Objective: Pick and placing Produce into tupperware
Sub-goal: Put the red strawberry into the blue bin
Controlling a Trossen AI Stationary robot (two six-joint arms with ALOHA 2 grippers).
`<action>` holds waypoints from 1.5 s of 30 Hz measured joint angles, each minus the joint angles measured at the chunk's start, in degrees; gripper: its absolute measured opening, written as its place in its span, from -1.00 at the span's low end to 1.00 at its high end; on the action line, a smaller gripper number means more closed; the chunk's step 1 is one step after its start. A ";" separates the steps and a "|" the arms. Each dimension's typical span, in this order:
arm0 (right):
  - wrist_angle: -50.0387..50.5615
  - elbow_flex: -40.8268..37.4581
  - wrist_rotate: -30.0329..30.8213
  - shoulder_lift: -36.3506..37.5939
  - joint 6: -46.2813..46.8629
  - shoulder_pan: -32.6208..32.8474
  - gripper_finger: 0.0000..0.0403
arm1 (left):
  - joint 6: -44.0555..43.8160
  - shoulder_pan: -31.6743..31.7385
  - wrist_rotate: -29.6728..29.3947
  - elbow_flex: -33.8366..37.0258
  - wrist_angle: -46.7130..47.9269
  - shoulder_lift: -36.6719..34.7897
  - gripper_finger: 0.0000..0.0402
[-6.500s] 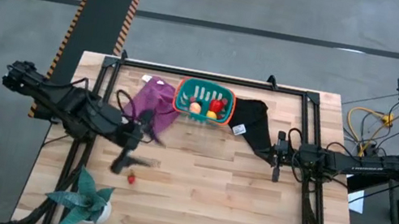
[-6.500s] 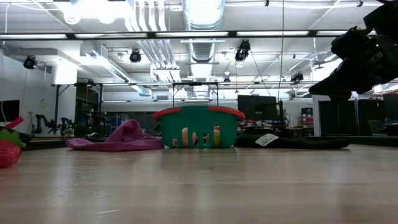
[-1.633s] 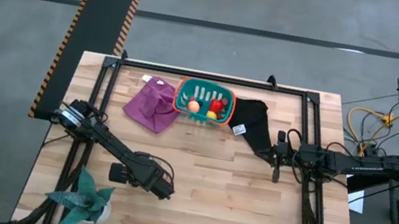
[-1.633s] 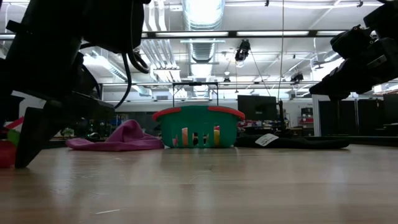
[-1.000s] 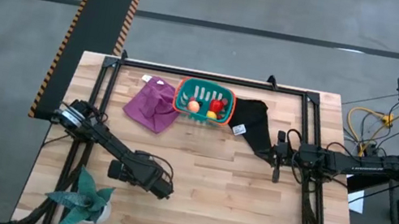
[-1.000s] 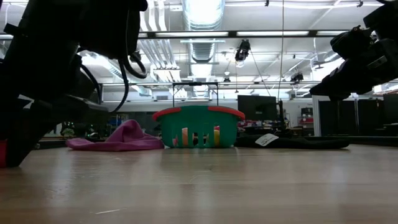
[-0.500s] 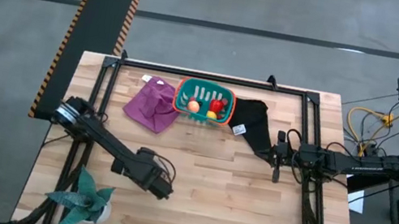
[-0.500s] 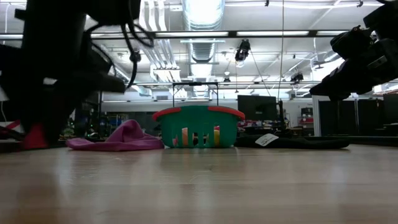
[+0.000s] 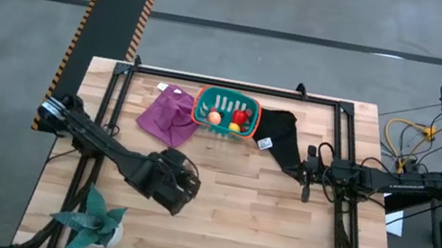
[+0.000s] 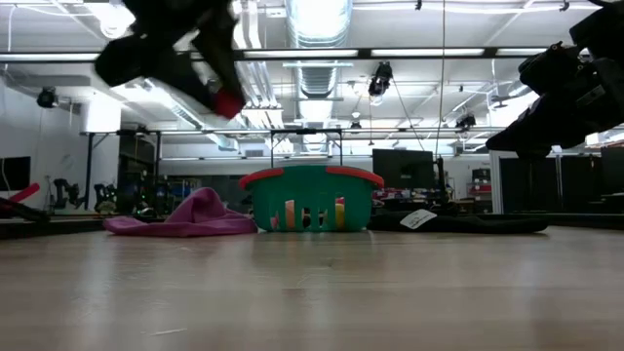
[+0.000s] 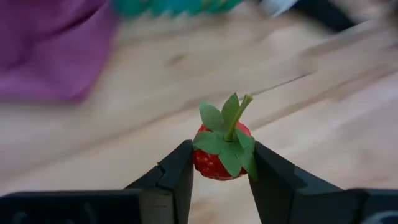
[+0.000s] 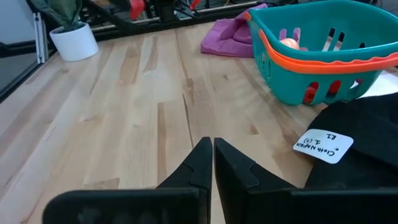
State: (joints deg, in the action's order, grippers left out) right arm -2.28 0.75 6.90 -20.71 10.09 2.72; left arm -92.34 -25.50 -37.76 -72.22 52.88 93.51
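A red toy strawberry [image 11: 214, 163] with green leaves is between the fingers of my left gripper [image 11: 219, 174], which is raised over the table's near-left part [image 9: 178, 193]. In the low view the red piece [image 10: 229, 102] shows high above the tabletop. The teal tupperware [image 9: 198, 113] with its orange rim stands at the far middle and holds an orange-peach ball [image 9: 216, 118], a red piece [image 9: 241, 117] and a yellow one. My right gripper [image 12: 213, 155] is shut and waits above the table's right side [image 9: 305, 190]. My left gripper pinches the strawberry's red body [image 11: 202, 167] by its two sides, just under the leafy cap, between its two fingers [image 11: 177, 180]. The fingers slant down toward the table. The strawberry is lifted clear, with its leaves and stem facing up and back toward the wrist camera.
A purple cloth [image 9: 168, 115] lies left of the tupperware and a black cloth [image 9: 280, 139] with a white tag to its right. A green spiky plant in a white pot [image 9: 97, 221] stands at the near-left corner. Bare wood [image 9: 257, 231] fills the near half.
My left gripper has risen from the tabletop with the strawberry, which is now lifted clear. The wrist has turned and tipped as it rose, and the hand has drawn a little toward the far edge.
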 joint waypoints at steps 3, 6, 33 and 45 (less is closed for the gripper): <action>0.00 0.00 0.02 0.00 0.26 0.00 -0.96 | 9.06 0.00 -5.06 0.68 -7.95 -2.39 -0.44; -0.10 0.00 0.04 0.04 1.53 0.00 -0.96 | 19.03 0.07 -8.29 1.13 -17.29 -4.14 -0.44; -3.10 0.00 0.15 0.04 10.95 0.00 -0.96 | 67.64 28.77 16.48 1.52 -44.30 -12.51 -0.45; -2.65 0.00 0.15 0.00 10.73 0.00 -0.96 | 65.68 45.50 26.35 1.52 -42.81 -4.65 -0.45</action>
State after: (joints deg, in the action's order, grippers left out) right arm -4.94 0.75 7.05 -20.71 20.82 2.72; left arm -26.66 20.00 -11.41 -70.70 10.07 88.86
